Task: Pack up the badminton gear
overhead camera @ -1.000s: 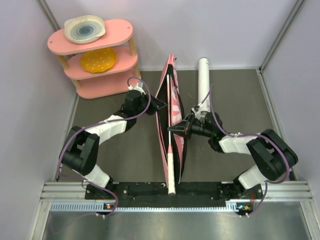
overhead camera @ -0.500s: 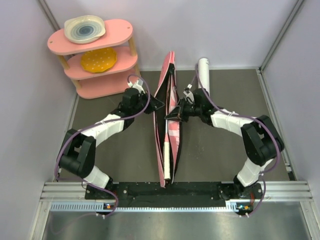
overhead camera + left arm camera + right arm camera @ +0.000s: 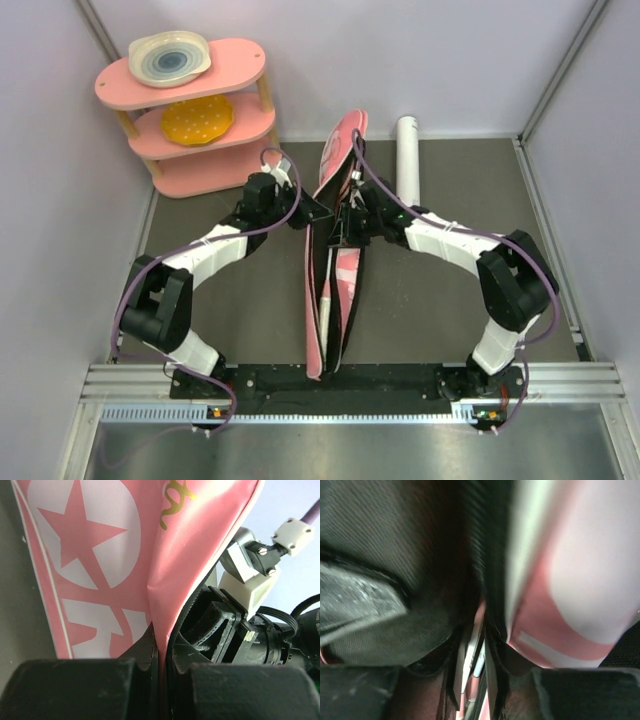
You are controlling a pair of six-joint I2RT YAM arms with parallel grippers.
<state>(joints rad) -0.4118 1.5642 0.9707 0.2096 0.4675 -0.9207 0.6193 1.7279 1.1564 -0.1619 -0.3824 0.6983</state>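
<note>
The long pink racket bag (image 3: 340, 275) stands on its edge down the middle of the table, its mouth gaping upward. My left gripper (image 3: 312, 212) is shut on the bag's left flap; in the left wrist view the pink fabric (image 3: 100, 555) runs down between the closed fingers (image 3: 161, 652). My right gripper (image 3: 347, 228) reaches into the bag's opening from the right. Its wrist view is blurred: a thin pale and pink strip, the racket (image 3: 472, 665), lies between fingers standing close together (image 3: 474, 645). From above the racket shows through the bag's open mouth. The white tube (image 3: 407, 155) lies behind the right arm.
A pink three-tier shelf (image 3: 205, 172) stands at the back left with a grey-blue plate (image 3: 170, 57) on top and a yellow plate (image 3: 198, 120) on the middle tier. Pale walls close in both sides and the back.
My right gripper has moved away from me and leftward along the bag. The white racket handle that stuck out at the near end has slid inside. The bag's near end swung left.
</note>
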